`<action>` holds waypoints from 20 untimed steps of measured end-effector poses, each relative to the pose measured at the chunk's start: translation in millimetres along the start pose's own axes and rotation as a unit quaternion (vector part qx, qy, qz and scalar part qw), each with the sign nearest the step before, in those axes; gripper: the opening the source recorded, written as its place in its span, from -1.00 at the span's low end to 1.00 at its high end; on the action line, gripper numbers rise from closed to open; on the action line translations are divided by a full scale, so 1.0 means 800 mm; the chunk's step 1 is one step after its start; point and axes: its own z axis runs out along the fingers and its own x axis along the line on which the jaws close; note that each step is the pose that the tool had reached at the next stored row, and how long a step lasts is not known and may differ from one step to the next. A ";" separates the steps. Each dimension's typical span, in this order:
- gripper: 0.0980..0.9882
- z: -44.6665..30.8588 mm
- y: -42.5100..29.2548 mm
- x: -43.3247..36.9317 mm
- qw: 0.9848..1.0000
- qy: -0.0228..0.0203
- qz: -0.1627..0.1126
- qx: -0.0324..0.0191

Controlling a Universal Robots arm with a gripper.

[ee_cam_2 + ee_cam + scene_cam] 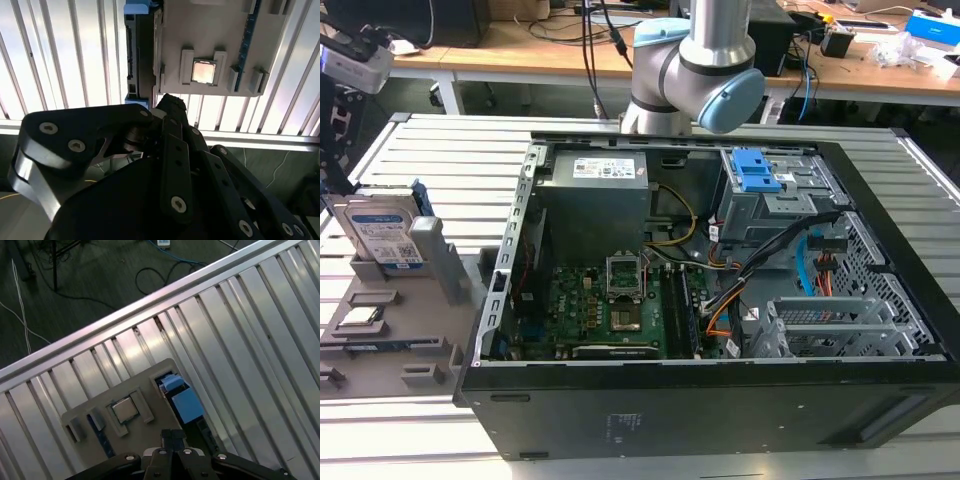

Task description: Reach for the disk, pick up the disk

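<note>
The disk (382, 236) stands on edge in a grey holder (390, 345) at the exterior view's left; it is silver with a white-and-blue label and a blue bracket. In both wrist views it appears edge-on, the disk (142, 50) (185, 402) lying just beyond my fingertips. My gripper (169, 100) (172, 439) hovers over the holder close to the disk without touching it, fingers pressed together on nothing. In the exterior view the gripper (332, 150) is a dark shape at the left edge, above the disk.
A small square silver chip (204, 71) (125, 410) sits in a slot of the holder (220, 30) beside the disk. An open computer case (620, 420) stands on the slatted metal table (450, 150) to the exterior view's right. Desks with cables stand behind.
</note>
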 end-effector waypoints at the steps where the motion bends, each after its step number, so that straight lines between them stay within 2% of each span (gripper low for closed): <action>1: -0.98 0.0000 0.0000 0.000 1.000 0.000 -0.007 0.000; 5: -0.98 0.0000 0.0000 0.000 0.999 0.001 -0.035 0.000; 13: -0.98 0.0000 0.0000 0.000 0.997 0.003 -0.082 0.000; 16: -0.98 0.0000 0.0000 0.000 0.995 0.004 -0.098 0.000; 20: -0.98 0.0000 0.0000 0.000 0.992 0.005 -0.125 0.000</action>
